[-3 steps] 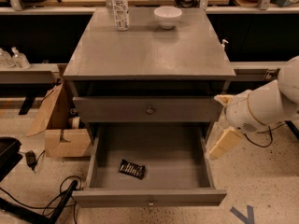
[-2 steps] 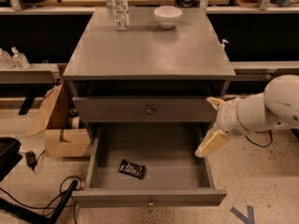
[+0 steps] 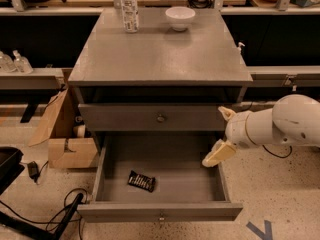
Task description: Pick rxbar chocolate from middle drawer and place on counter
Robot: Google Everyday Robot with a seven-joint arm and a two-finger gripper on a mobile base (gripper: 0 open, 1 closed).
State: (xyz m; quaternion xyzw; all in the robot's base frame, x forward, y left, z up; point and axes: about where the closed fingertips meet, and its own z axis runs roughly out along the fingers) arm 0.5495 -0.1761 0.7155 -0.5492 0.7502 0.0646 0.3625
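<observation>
The rxbar chocolate (image 3: 141,181), a small black wrapped bar, lies flat on the floor of the open middle drawer (image 3: 160,211), left of centre and near the front. The counter (image 3: 160,54) is the grey top of the cabinet above. My gripper (image 3: 216,136) is at the drawer's right wall, above its rim and to the right of the bar. Its two cream fingers are spread apart, one pointing up by the upper drawer front and one (image 3: 218,154) hanging over the drawer's right edge. It holds nothing.
A clear water bottle (image 3: 130,8) and a white bowl (image 3: 180,18) stand at the back of the counter. The shut upper drawer (image 3: 160,118) has a round knob. A cardboard box (image 3: 65,144) and cables lie on the floor at left.
My arm and gripper have moved left, from beside the cabinet to over the drawer's right wall. The bar has not moved.
</observation>
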